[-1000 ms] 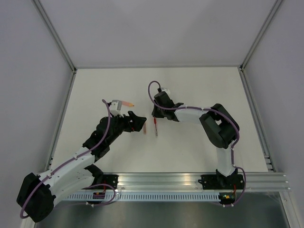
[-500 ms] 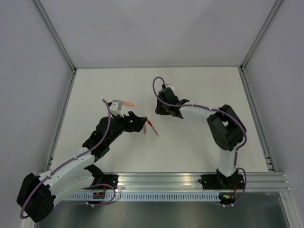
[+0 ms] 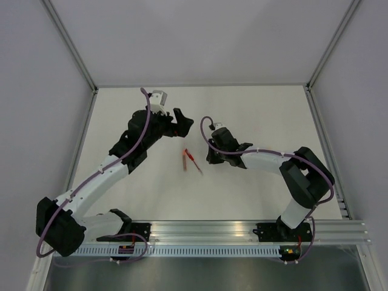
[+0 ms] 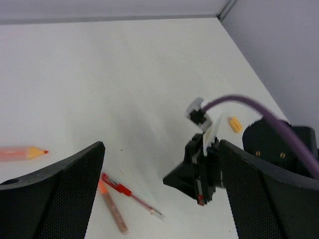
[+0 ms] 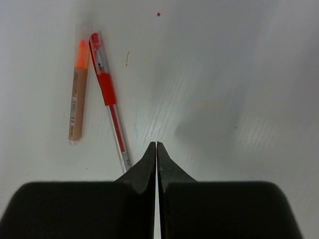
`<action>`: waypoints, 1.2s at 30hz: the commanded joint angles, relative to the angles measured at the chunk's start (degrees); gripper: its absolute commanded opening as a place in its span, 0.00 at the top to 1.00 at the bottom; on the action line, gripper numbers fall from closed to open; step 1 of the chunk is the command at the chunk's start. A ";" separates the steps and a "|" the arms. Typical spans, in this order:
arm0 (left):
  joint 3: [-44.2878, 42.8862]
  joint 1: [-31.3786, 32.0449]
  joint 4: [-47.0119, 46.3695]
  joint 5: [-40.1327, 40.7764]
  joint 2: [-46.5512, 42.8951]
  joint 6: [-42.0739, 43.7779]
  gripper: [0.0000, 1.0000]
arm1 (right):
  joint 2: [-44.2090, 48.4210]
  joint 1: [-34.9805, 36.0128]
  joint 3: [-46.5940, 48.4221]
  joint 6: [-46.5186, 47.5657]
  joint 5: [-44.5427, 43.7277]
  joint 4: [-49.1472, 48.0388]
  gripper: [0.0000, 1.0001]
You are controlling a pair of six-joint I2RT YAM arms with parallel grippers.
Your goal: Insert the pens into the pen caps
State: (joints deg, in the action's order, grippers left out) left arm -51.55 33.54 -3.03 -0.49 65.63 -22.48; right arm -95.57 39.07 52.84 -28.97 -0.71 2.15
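Note:
Two pens lie side by side mid-table: an orange pen (image 3: 185,161) (image 5: 78,94) and a red pen (image 3: 194,161) (image 5: 109,102). Just right of them my right gripper (image 3: 208,159) (image 5: 157,144) is shut, its tips low over the table near the red pen's rear end, holding nothing I can make out. My left gripper (image 3: 181,123) (image 4: 162,144) hangs open farther back, looking down on both pens (image 4: 132,196) and on the right gripper (image 4: 199,174). A third, orange-pink pen (image 4: 22,153) lies at the left of the left wrist view. A small yellow-orange pen cap (image 4: 234,123) lies beyond the right gripper.
Grey walls and aluminium posts (image 3: 79,60) close in the white table on three sides. A rail (image 3: 242,230) carrying both arm bases runs along the near edge. Purple cables loop off both wrists.
The right gripper let go of the red pen, which now lies slanted beside the orange one, then shut and came back low beside it. The left arm swung toward the back of the table.

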 commanded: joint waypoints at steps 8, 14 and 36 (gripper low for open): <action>-15.07 -17.36 12.78 -6.01 12.68 23.78 0.04 | -5.06 2.94 -1.33 -1.96 9.74 -7.67 1.00; -17.44 -22.37 11.55 -7.94 20.59 37.48 0.09 | -8.32 2.85 -2.21 -5.04 17.14 -11.82 1.00; -21.49 -23.26 16.64 -16.81 40.20 70.63 0.12 | 6.27 1.62 -7.58 -4.25 10.73 -12.35 1.00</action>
State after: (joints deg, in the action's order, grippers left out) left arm -70.83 10.35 11.79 -11.70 105.73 39.09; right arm -90.96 40.99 46.00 -34.02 11.79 -9.10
